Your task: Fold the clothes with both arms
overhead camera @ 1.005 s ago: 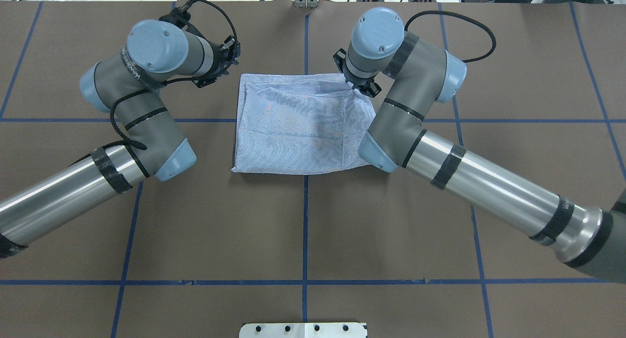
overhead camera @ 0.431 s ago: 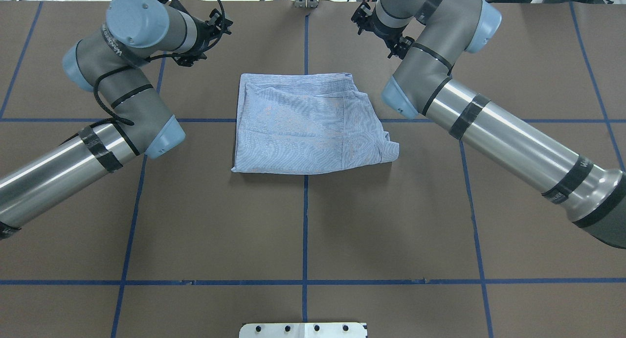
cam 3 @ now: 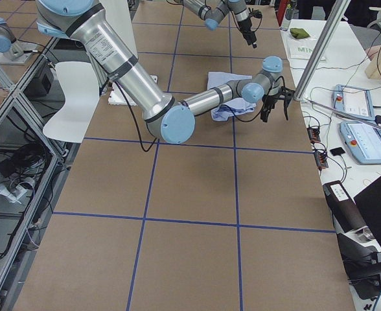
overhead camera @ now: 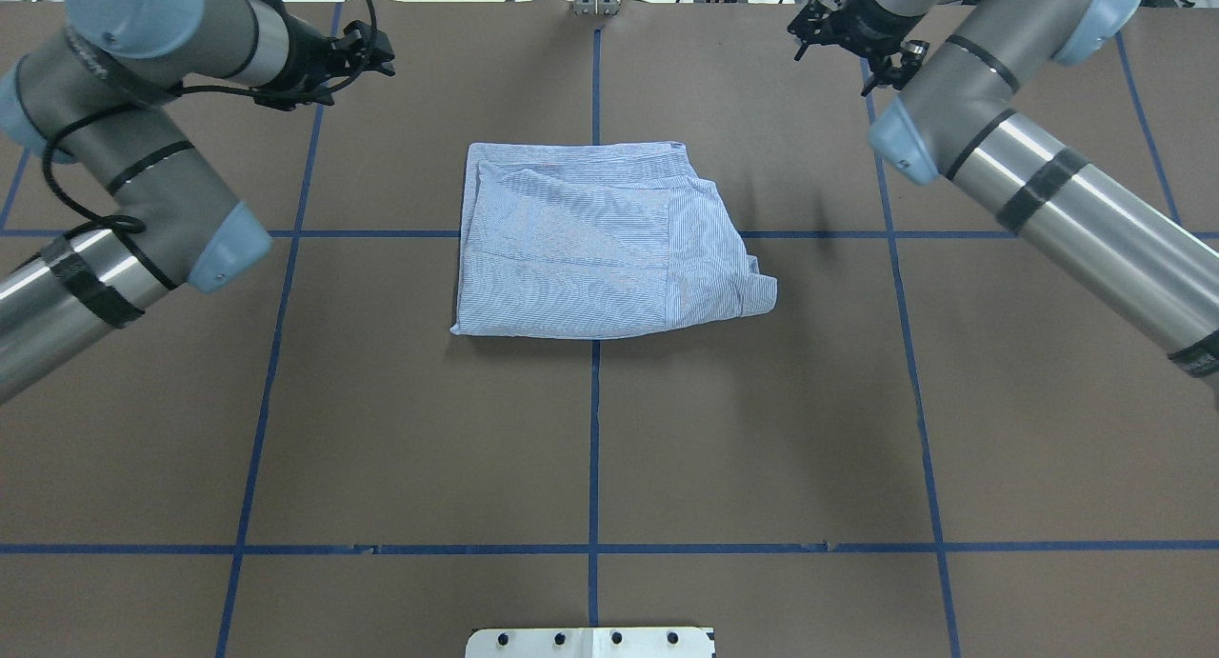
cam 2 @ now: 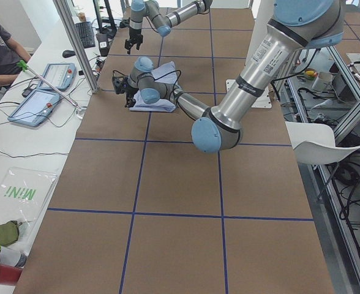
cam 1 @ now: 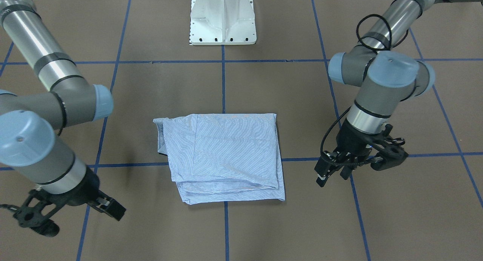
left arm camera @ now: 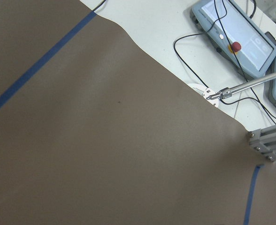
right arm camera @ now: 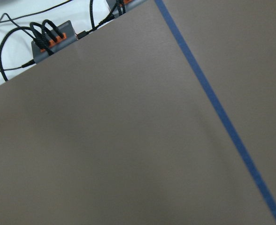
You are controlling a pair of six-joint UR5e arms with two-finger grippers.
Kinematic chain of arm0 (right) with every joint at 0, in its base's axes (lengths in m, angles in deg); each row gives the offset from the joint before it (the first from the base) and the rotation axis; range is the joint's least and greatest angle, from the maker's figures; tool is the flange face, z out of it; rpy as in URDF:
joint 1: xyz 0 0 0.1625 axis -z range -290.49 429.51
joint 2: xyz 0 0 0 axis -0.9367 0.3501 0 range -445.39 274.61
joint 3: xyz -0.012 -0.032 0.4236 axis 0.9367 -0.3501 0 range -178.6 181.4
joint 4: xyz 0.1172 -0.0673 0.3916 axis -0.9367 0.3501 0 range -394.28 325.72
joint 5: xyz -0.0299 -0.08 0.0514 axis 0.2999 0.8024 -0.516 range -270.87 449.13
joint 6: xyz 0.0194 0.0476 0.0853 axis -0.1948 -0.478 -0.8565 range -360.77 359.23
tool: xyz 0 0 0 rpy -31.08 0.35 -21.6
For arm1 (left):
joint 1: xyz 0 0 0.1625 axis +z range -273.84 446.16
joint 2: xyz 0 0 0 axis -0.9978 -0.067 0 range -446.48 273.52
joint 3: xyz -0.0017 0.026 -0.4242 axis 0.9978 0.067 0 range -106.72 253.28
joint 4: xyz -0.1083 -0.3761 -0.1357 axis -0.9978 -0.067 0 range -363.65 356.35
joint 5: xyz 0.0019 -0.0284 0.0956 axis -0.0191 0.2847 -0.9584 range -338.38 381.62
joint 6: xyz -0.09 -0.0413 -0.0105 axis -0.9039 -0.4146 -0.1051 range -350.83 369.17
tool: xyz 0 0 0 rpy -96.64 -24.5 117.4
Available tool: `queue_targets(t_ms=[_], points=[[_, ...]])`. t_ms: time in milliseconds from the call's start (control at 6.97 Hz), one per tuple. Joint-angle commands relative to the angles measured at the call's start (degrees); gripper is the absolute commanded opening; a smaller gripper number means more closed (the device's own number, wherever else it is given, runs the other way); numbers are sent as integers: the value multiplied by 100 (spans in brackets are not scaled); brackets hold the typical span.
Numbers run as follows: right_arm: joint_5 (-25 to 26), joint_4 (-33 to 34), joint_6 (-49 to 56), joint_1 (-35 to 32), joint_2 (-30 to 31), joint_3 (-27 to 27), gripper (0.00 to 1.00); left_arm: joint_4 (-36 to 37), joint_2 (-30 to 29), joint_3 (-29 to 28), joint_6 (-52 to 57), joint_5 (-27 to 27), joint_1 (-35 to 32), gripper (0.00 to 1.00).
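Pale-blue striped shirt lies folded roughly square; both jaws gape empty.

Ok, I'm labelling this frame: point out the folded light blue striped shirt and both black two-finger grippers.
Light blue striped shirt (overhead camera: 571, 249): overhead exterior view, top folded layer.
Left black gripper (cam 1: 334, 174): front-facing view, between fingertips.
Right black gripper (cam 1: 113, 212): front-facing view, at its fingertips.

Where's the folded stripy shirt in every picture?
Front-facing: folded shirt, centre.
Overhead: centre, upper half.
Exterior left: top, behind left arm.
Exterior right: top, behind right arm.
Left wrist: not there.
Right wrist: not there.
Landmark: white pedestal base, outside views only.
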Motion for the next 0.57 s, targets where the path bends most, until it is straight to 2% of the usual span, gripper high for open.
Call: queue_targets(t_ms=[0,144,287,431], points=[[-598,0,1966,-625,816,190,100,52,954,636,2467,508,-643,99],[-661,157,2723,-975,1020,199,100,261,1254,664,3506,1442,-1326,99],[-914,733,3618,-1388,1083,434,100,350,1674,717,4656,1956,-1881,99],[-969,1548,4567,-1749,1562,1106,100,360,2140,778,5503,2135,-2278,99]])
